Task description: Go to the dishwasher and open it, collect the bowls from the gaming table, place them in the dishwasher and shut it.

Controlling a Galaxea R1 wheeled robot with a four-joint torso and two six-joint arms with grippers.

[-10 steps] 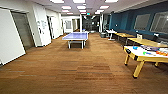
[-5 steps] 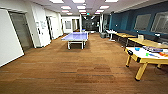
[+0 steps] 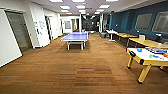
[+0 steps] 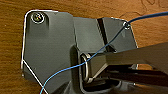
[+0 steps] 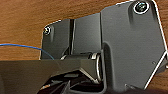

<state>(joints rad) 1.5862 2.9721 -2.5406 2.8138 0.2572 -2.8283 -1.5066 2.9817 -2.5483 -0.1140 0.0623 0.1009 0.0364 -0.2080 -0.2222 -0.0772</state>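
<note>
The gaming table (image 3: 140,56), with a white top and yellow legs, stands at the right of the head view, a short way ahead across the wooden floor. On its top sit a blue bowl (image 3: 139,50), a small green bowl (image 3: 150,56) and an orange-red item (image 3: 156,56); further items at its far end are too blurred to name. The dishwasher is out of view. Both wrist views look down past the robot's dark plates at the wooden floor.
A blue ping-pong table (image 3: 75,37) stands mid-room ahead. Yellow-topped tables (image 3: 147,43) line the teal wall on the right. A white wall (image 3: 7,47) and a doorway (image 3: 18,31) run along the left. Wooden floor (image 3: 82,70) stretches between them.
The head view has shifted only slightly; nothing in the room has moved.
</note>
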